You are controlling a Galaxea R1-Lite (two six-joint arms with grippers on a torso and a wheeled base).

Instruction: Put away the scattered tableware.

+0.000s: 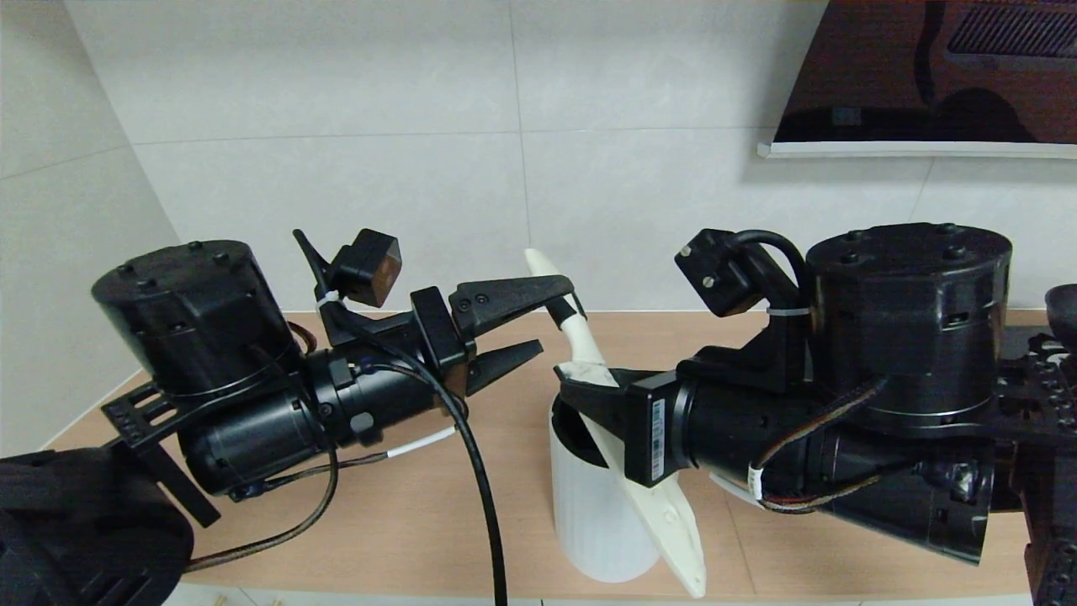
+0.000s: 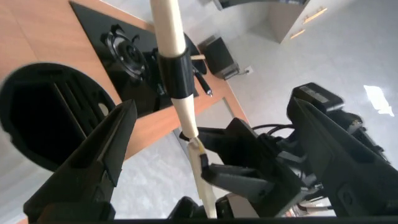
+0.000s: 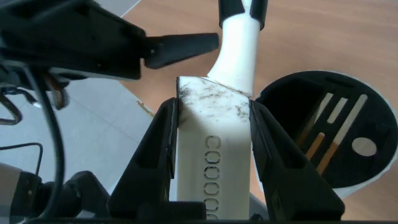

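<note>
My right gripper (image 1: 589,380) is shut on a white spatula (image 1: 665,513), which slants over the white utensil holder (image 1: 593,513). The handle points up and back, the blade hangs in front of the holder. My left gripper (image 1: 545,322) is open, its fingers on either side of the handle near its black band (image 1: 562,313). In the left wrist view the handle (image 2: 169,31) runs between the open fingers (image 2: 109,155). The right wrist view shows the right gripper (image 3: 213,112) clamping the spatula (image 3: 211,143) beside the holder's dark mouth (image 3: 292,99).
The holder stands on a wooden counter (image 1: 404,505) against a tiled wall. No utensils lie inside it. A black hob (image 2: 124,46) sits farther along the counter, and a dark range hood (image 1: 925,76) hangs at the upper right.
</note>
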